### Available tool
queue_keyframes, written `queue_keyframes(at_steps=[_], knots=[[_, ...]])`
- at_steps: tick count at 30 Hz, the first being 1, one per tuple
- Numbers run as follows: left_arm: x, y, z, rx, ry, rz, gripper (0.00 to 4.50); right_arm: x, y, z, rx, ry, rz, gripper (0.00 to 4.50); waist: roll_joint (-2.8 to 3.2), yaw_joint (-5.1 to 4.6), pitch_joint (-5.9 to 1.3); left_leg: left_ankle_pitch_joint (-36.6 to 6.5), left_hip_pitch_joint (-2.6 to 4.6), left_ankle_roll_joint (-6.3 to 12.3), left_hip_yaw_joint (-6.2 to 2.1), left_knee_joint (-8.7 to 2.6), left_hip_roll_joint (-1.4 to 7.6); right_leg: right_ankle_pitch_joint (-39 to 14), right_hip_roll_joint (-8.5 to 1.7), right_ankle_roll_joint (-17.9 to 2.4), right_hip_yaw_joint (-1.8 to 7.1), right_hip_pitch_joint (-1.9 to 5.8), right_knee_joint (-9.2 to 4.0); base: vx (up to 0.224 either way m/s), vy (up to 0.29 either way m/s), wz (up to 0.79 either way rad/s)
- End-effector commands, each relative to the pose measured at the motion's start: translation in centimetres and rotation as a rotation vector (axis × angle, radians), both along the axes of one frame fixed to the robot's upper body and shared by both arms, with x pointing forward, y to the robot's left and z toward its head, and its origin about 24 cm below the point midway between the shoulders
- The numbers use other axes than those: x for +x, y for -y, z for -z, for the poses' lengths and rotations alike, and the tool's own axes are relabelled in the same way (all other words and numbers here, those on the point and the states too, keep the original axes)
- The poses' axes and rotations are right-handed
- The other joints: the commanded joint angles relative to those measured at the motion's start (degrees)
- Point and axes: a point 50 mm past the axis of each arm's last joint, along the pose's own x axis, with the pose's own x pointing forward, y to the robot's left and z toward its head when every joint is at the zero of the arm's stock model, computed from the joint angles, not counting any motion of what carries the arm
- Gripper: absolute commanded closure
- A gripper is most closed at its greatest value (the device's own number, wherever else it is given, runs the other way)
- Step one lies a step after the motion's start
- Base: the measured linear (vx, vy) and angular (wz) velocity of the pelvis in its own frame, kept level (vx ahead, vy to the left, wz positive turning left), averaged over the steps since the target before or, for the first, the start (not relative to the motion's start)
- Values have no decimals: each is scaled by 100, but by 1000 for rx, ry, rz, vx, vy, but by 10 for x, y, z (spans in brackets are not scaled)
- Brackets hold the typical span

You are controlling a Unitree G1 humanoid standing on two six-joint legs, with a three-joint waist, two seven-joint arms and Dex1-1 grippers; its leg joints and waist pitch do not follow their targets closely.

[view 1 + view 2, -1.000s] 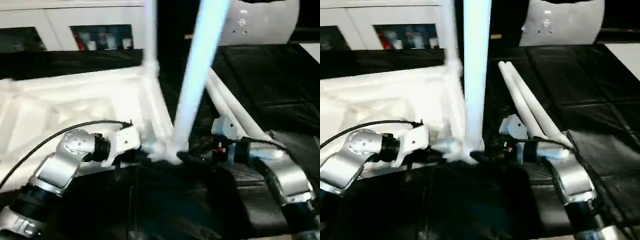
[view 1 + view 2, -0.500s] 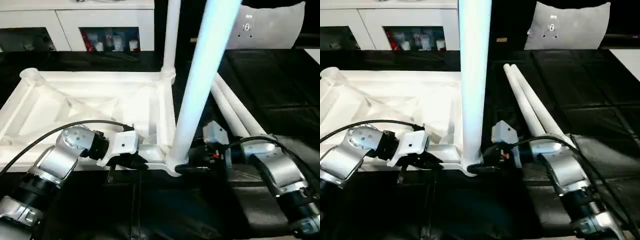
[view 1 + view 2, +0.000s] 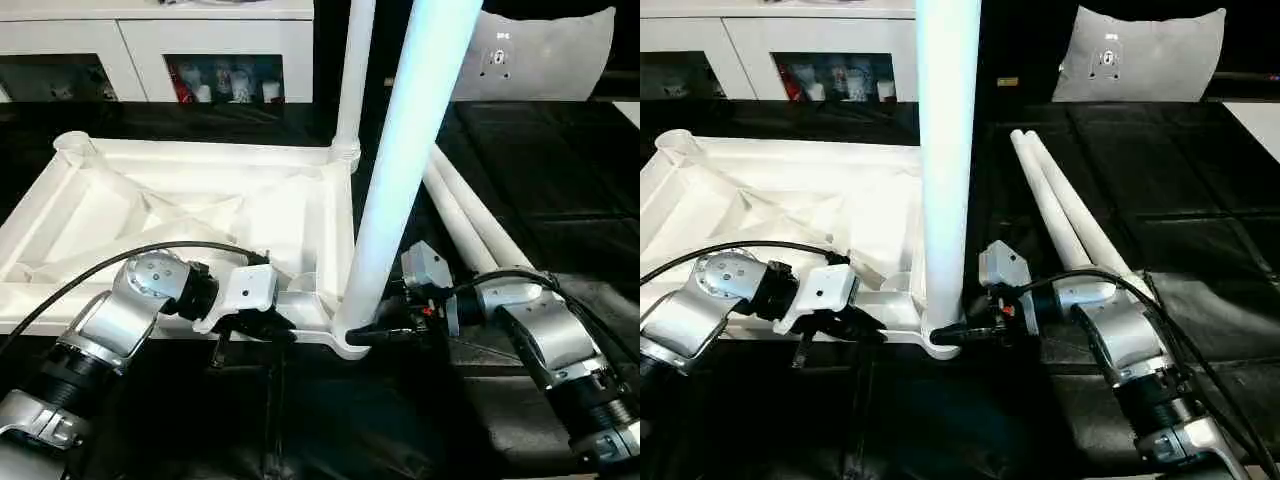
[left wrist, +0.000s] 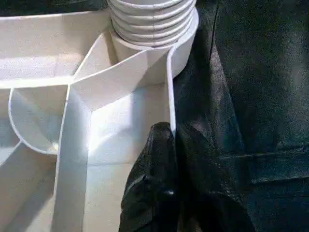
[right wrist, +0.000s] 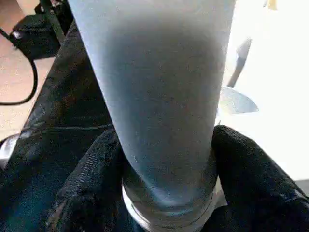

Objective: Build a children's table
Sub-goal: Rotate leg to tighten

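Table top (image 3: 190, 215) lies ribbed side up on the black surface (image 3: 540, 170). One leg (image 3: 400, 170) stands upright in its near right corner socket; a second leg (image 3: 350, 80) stands in the far right corner. Two spare legs (image 3: 1060, 205) lie just beside its right edge.

Right gripper (image 3: 962, 331): fingers (image 5: 246, 169) closed around the near leg's base.

Left gripper (image 3: 262, 322): clamped on the top's near rim wall.
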Motion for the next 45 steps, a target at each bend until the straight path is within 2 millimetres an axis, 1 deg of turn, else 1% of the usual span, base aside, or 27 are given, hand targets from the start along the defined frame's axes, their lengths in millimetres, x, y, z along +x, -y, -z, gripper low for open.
queue_keyframes(at_steps=[1, 6, 8, 10, 12, 13, 14, 15, 16, 17, 18, 19, 20, 21, 22, 23, 24, 25, 27, 29, 30, 32, 35, 39, 41, 42, 45], knots=[[-6, 1, 18, 55, -70, -15, 450, -13, -11, 11, 30, -90, -51, 204, 9, -16, -381, -905, 118, 358, -265, -394, 615, -1229, -745, -1368, 413, 193, -384, 0, 0, 0], [5, 11, 15, -37, -47, -211, 450, -22, -19, 26, 78, -181, 105, 209, 26, -2, -346, -1118, 139, 257, -278, -420, 625, -1582, -774, -1342, 420, 167, -436, 0, 0, 0], [8, 17, 13, -83, -49, -266, 450, -22, -22, 32, 75, -183, 170, 210, 22, -19, -295, -1476, 161, 131, -297, -439, 608, -2313, -807, -1201, 428, 140, -525, 0, 0, 0], [12, 28, 11, -136, -46, -348, 450, -16, -29, 39, 80, -165, 310, 210, 17, -79, -189, -2261, 266, -105, -356, -447, 577, -3745, -834, -857, 407, 42, -678, -37, 5, -2], [16, 38, 7, -184, -41, -437, 450, -6, -38, 41, 103, -177, 465, 211, 39, -184, -136, -2935, 376, -313, -450, -414, 521, -4711, -838, -438, 257, -11, -828, -81, 18, -7], [18, 44, 6, -202, -37, -474, 450, -2, -43, 41, 116, -183, 526, 211, 20, -305, -130, -3368, 373, -429, -512, -464, 525, -4722, -785, -219, 87, 46, -863, -72, 53, -19], [19, 47, 5, -210, -35, -496, 450, 0, -46, 40, 124, -188, 561, 211, 74, -351, -144, -3627, 375, -471, -549, -494, 545, -4540, -760, -159, -19, 99, -859, -72, 53, -19], [22, 53, 1, -239, -29, -557, 450, 5, -53, 39, 138, -194, 625, 211, 165, -474, -122, -4385, 267, -603, -644, -696, 650, -3822, -656, -151, -154, 236, -692, -54, 79, -20], [23, 56, 0, -250, -26, -584, 450, 7, -56, 38, 140, -193, 659, 212, 289, -439, -153, -5170, -102, -810, -661, -1161, 778, -2097, -489, -411, -140, 616, 192, -111, 63, -13], [25, 62, -3, -267, -17, -637, 450, 11, -62, 37, 139, -191, 718, 212, 273, -382, -205, -5222, -127, -836, -584, -1234, 732, -1243, -414, -417, -123, 591, 347, -111, 63, -13], [27, 66, -5, -276, -7, -678, 450, 13, -67, 36, 139, -191, 759, 212, 118, -360, -218, -4703, 150, -882, -392, -1177, 547, -1333, -422, -483, 86, 238, 194, -63, -1, 3], [29, 71, -8, -288, 5, -712, 450, 17, -72, 34, 151, -202, 810, 212, -113, -373, -241, -3192, 362, -602, -493, -361, 291, -3619, -1026, -492, 356, -59, -635, 0, 0, 0], [30, 73, -10, -299, 10, -730, 450, 19, -75, 33, 156, -207, 841, 212, -150, -336, -176, -2158, 511, -320, -479, 150, 169, -4874, -1270, -359, 394, -217, -1006, 0, 0, 0], [31, 79, -13, -319, 20, -770, 450, 23, -80, 31, 166, -219, 911, 212, -135, -338, -122, -599, 93, -73, -636, 248, 124, -5408, -1413, -180, 383, 172, -972, 15, -10, -36], [31, 82, -16, -326, 30, -785, 450, 25, -84, 30, 175, -235, 946, 212, -5, -307, -168, -668, -221, -245, -718, -304, 313, -4145, -1045, -247, 157, 431, -675, 48, 41, -36], [31, 83, -16, -326, 32, -787, 450, 25, -85, 30, 177, -238, 951, 212, 46, -355, -192, -1260, -103, -374, -749, -454, 442, -3491, -797, -353, 71, 299, -581, 48, 41, -36], [29, 85, -18, -297, 65, -770, 450, 28, -92, 24, 218, -247, 986, 212, 117, -434, -263, -2289, 79, -502, -776, -499, 549, -2380, -684, -557, 111, 165, -439, 0, 0, 0], [28, 85, -18, -294, 68, -767, 450, 29, -92, 23, 222, -246, 985, 212, 148, -478, -299, -2530, 53, -546, -769, -561, 548, -1472, -718, -872, 150, 208, -369, 0, 0, 0], [27, 84, -17, -271, 82, -753, 450, 29, -94, 20, 243, -234, 974, 177, 95, -503, -265, -2496, -33, -391, -716, -580, 517, -1344, -762, -946, 149, 255, -412, 0, 0, 0], [27, 75, -14, -226, 109, -763, 450, 31, -89, 20, 224, -177, 998, 142, 53, -486, -245, -2581, 19, -314, -642, -520, 478, -2149, -852, -878, 214, 180, -529, 0, 0, 0], [26, 68, -12, -199, 114, -765, 450, 31, -84, 21, 224, -162, 1004, 140, 35, -483, -246, -2338, -39, -238, -635, -509, 470, -2410, -889, -826, 237, 209, -550, 0, 0, 0], [26, 66, -11, -192, 113, -767, 450, 31, -83, 21, 225, -160, 1006, 115, 32, -463, -262, -1916, -35, -113, -592, -507, 498, -2267, -854, -832, 253, 172, -551, 0, 0, 0], [23, 56, -7, -157, 117, -733, 450, 31, -72, 17, 238, -93, 963, 96, 23, -448, -274, -1804, -48, -57, -556, -502, 504, -2076, -840, -902, 254, 193, -528, 0, 0, 0], [13, 44, -2, -134, 118, -575, 450, 26, -51, 9, 270, -4, 851, 52, 37, -412, -344, -1112, -63, 236, -484, -455, 513, -1151, -810, -1105, 255, 230, -437, 0, 0, 0], [9, 38, 1, -117, 101, -528, 450, 22, -37, 7, 278, 29, 788, 47, 17, -375, -460, -104, -90, 563, -460, -335, 486, 242, -789, -1348, 234, 307, -256, 57, -22, 0], [8, 34, 2, -102, 95, -502, 450, 19, -28, 6, 267, 52, 749, 26, 23, -361, -465, 311, -81, 815, -450, -297, 474, 891, -741, -1486, 208, 267, -182, 59, -15, -2], [6, 25, 5, -70, 73, -444, 450, 14, -10, 4, 220, 92, 635, 11, 30, -316, -442, 201, -76, 1083, -432, -276, 482, 816, -755, -1588, 188, 262, -188, 0, 0, 0]])
